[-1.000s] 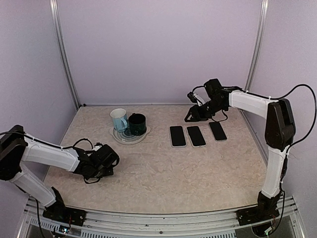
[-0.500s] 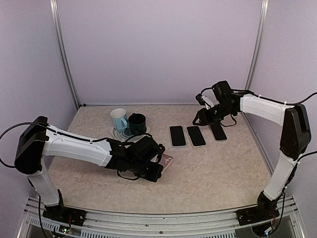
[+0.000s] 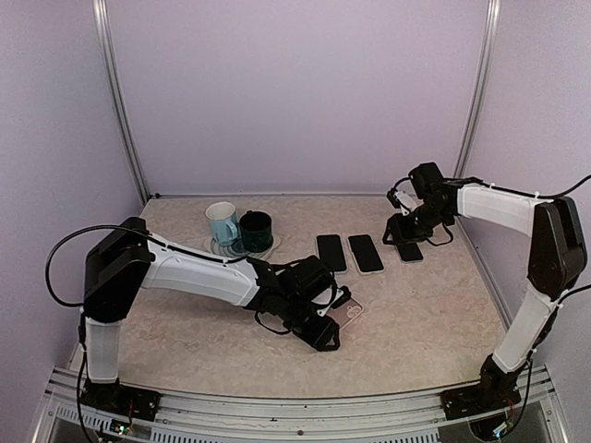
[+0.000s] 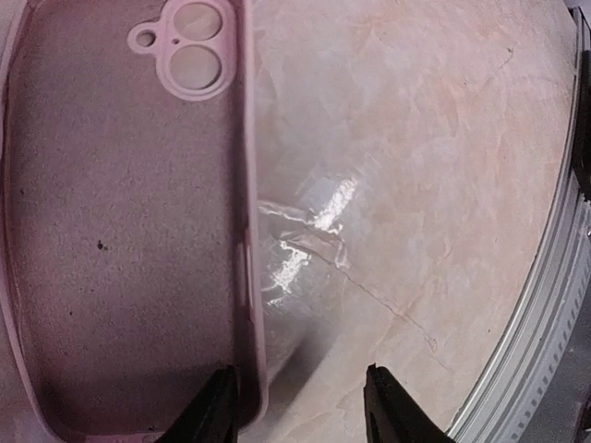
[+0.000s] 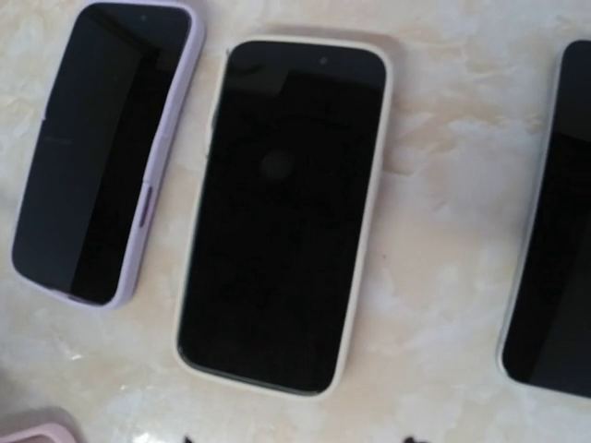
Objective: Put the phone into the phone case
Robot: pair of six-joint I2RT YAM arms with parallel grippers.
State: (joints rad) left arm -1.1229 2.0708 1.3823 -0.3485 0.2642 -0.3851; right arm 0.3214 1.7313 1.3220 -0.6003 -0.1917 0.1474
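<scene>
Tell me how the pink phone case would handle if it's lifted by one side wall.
The pink phone case is an empty, thin-walled shell, so it is probably light and likely to flex. Its matte lining suggests a grippy material that is unlikely to slip. Flat and low, it should slide rather than roll or tip if pushed.

Light: bright, even, diffuse from overhead.
Glare: white streak on the table (image 4: 416, 138), left wrist view.
Shadows: soft, faint.
Focus: right wrist view slightly soft.
</scene>
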